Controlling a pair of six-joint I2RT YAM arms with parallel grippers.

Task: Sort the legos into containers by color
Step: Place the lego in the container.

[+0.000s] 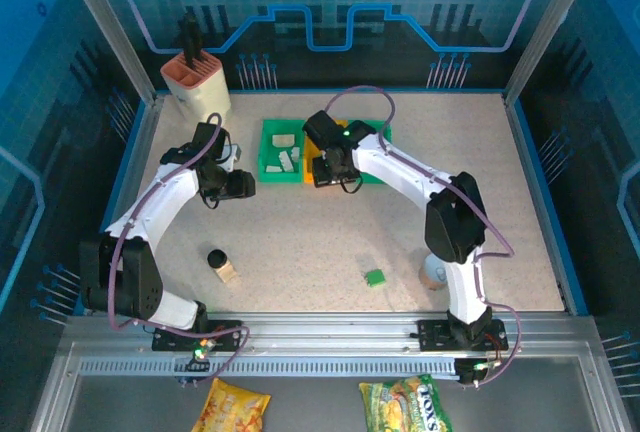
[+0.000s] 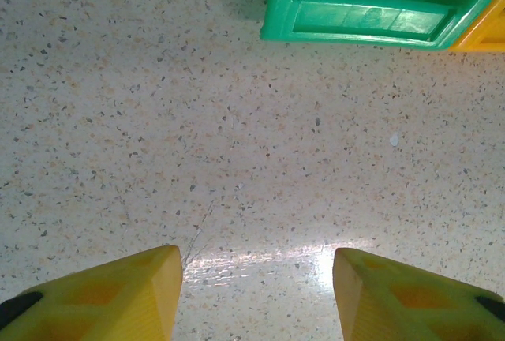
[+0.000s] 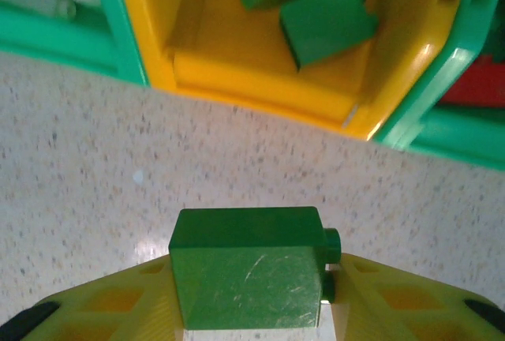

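Our right pincer [image 3: 252,297] grips a green brick [image 3: 248,270] facing the yellow bin [image 3: 260,88] holding greens [image 3: 327,21]; left pincer [image 2: 258,278] stands parted, empty.

Light: bright, even, white, from above
Top view: table [image 1: 300,242] well lit; blue walls [image 1: 330,2] around it clearly visible, darker in places
Shadows: soft and short, close under the arms [image 1: 400,167]
Glare, left wrist: white sheen on the table between the fingers [image 2: 118,294]
Glare, right wrist: pale patch on the table just beyond the brick [image 3: 248,266]; a glint on the yellow bin [image 3: 237,80] rim
Focus, left wrist: speckle crisp mid-frame; fingers soft
Focus, right wrist: brick sharp, scratches plain; bins [image 3: 426,112] behind it blurred
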